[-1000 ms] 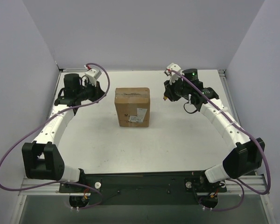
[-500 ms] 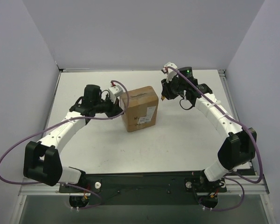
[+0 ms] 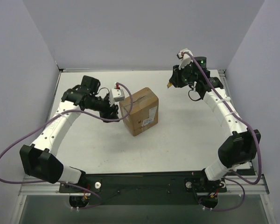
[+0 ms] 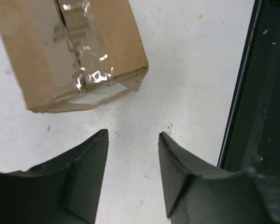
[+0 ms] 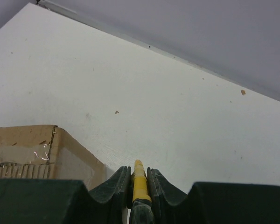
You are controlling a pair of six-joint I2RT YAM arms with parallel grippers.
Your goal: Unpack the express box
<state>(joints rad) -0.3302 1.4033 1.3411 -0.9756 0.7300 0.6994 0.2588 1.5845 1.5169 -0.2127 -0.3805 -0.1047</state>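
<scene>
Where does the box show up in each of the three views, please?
Top external: the box stands mid-table, just right of the left gripper.
Left wrist: upper left, taped side showing, beyond that open gripper.
Right wrist: only one corner, lower left, beside the knife in the right gripper.
Shared landmark: the white table under it.

Bright, even light throughout, with soft shadows and glare on the tape (image 4: 92, 77) of the express box (image 4: 119, 42).
</scene>
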